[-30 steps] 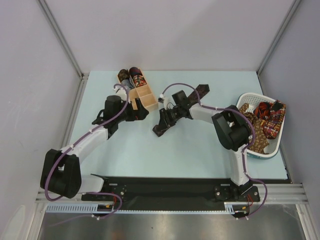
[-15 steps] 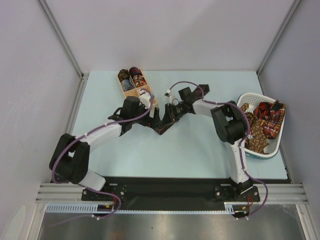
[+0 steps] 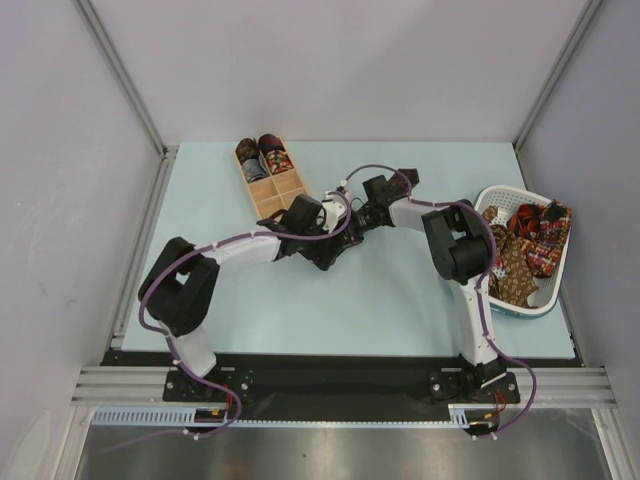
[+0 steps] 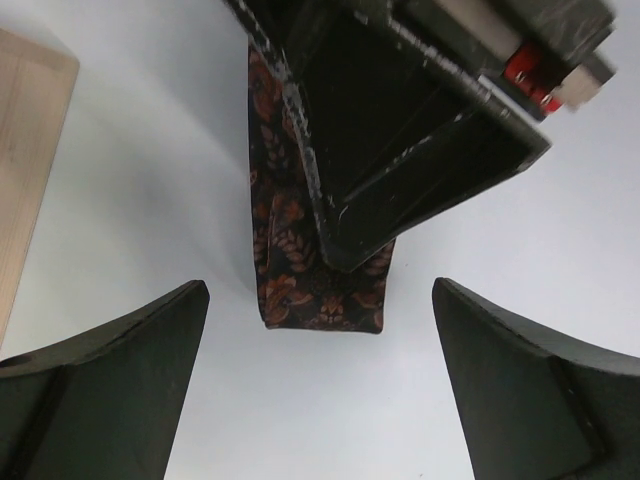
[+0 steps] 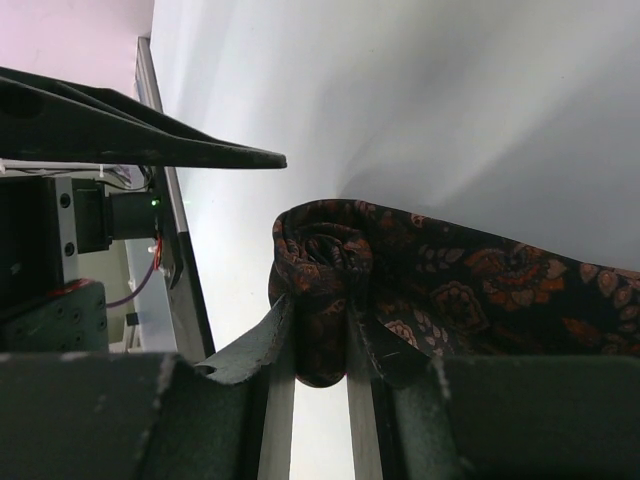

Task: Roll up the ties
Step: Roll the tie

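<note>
Right claw (image 5: 320, 330) pinching the tie (image 5: 460, 290) at its coil; left claw (image 4: 318, 292) wide open, empty.
Best, I judge: firm pinch, even twist, left pressing tail flat.

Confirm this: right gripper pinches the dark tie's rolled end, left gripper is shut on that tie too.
Wrong on the left gripper: it is open, fingers spread clear of the tie, per the left wrist view. The right gripper does pinch the rolled end.

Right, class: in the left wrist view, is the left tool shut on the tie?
No, the left tool stands wide open, its fingers clear of the tie.
</note>
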Available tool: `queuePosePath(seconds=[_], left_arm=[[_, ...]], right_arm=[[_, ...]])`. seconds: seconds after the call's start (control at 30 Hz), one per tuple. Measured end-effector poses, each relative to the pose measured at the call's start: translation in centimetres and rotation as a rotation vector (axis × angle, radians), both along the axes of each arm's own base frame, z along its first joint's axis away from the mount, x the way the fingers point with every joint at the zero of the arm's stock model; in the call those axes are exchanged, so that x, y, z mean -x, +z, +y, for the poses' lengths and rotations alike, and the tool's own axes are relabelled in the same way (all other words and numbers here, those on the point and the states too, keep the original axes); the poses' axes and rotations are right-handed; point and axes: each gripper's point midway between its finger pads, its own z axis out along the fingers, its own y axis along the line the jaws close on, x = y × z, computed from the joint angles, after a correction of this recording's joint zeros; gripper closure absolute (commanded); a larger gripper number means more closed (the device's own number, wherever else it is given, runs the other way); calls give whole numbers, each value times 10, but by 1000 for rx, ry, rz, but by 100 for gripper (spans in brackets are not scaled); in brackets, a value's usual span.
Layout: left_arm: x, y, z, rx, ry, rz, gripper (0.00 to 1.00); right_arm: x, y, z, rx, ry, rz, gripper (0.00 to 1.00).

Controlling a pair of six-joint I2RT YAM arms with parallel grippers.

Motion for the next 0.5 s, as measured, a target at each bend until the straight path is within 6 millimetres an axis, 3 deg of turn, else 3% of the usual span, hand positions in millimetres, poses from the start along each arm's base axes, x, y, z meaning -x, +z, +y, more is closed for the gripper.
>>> queuePosePath(seconds=[0.5], left_arm=[[-1, -28, 2, -107, -55, 59, 2]], right_arm=[[-1, 1, -1, 1, -14, 19, 83]])
